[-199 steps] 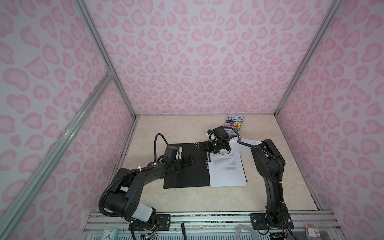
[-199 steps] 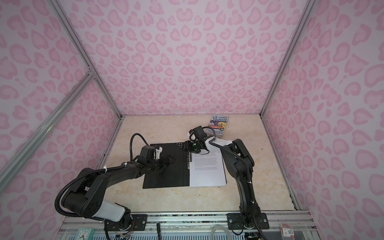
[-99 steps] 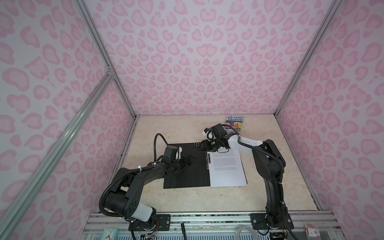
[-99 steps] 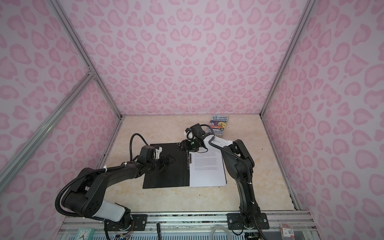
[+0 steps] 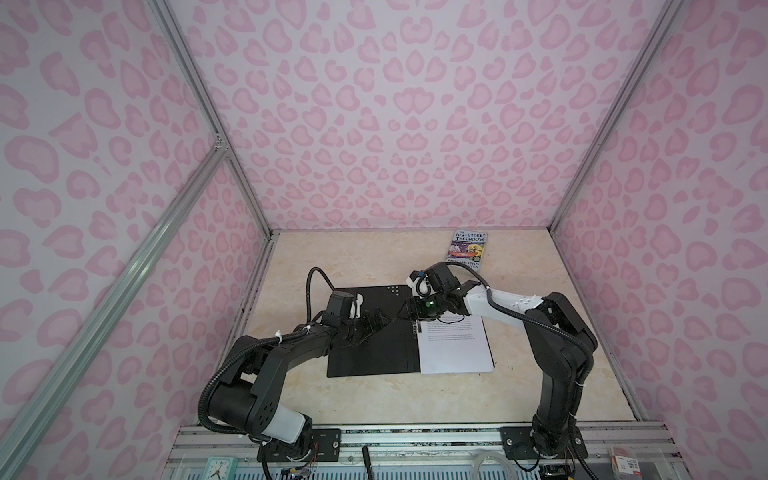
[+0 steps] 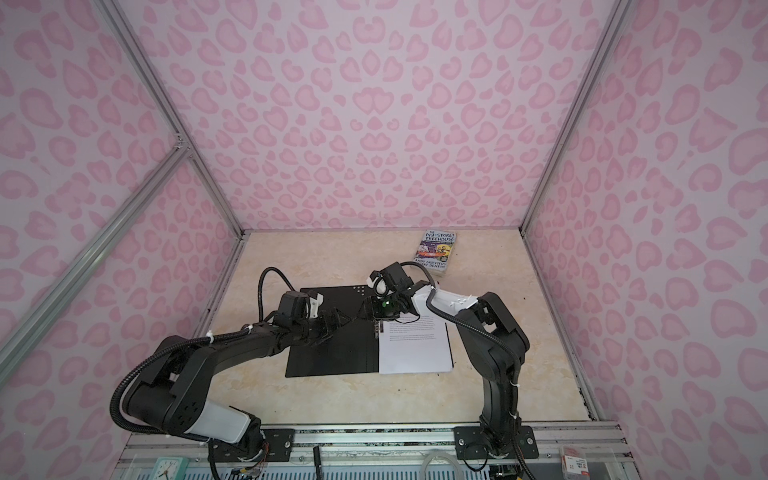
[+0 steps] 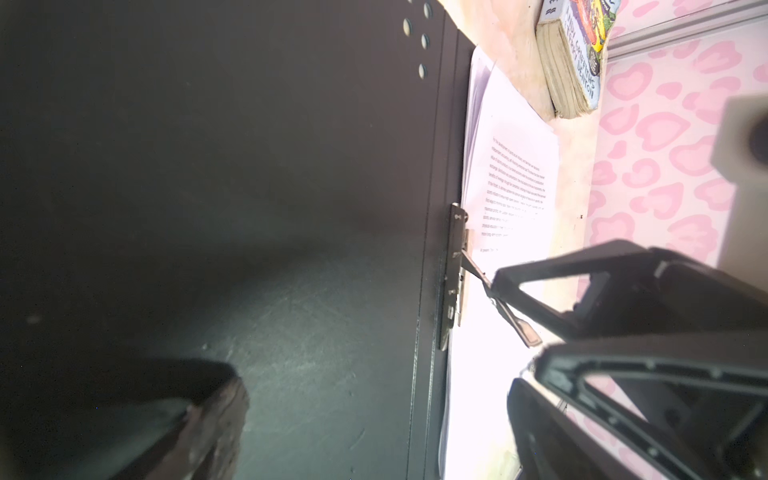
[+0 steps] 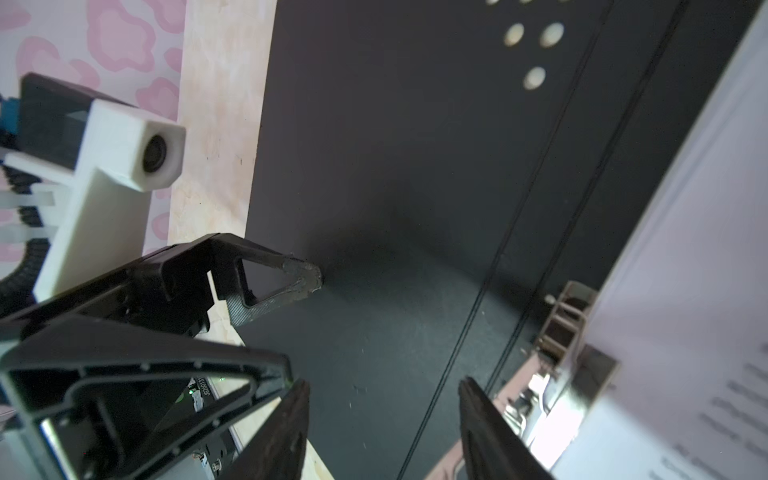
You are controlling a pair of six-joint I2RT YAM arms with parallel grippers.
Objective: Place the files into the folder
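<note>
The folder (image 5: 374,357) (image 6: 332,357) lies open on the table, black inside up. The files (image 5: 453,349) (image 6: 415,349), white printed sheets, lie stacked on its right half. My left gripper (image 5: 374,324) (image 7: 376,386) hovers low over the left flap, open and empty. My right gripper (image 5: 409,309) (image 8: 384,390) is at the far end of the spine, its jaws apart. In the left wrist view one of its fingers (image 7: 582,270) touches the raised lever of the metal spine clip (image 7: 453,274) (image 8: 561,324). Nothing is pinched between its pads.
A paperback book (image 5: 469,249) (image 6: 436,253) lies near the back wall, just behind the right arm. Pink patterned walls close in the table on three sides. The two grippers are close together over the folder.
The right gripper has shifted slightly and risen at the spine clip, its jaws a touch narrower. The left arm, folder and files have not moved.
</note>
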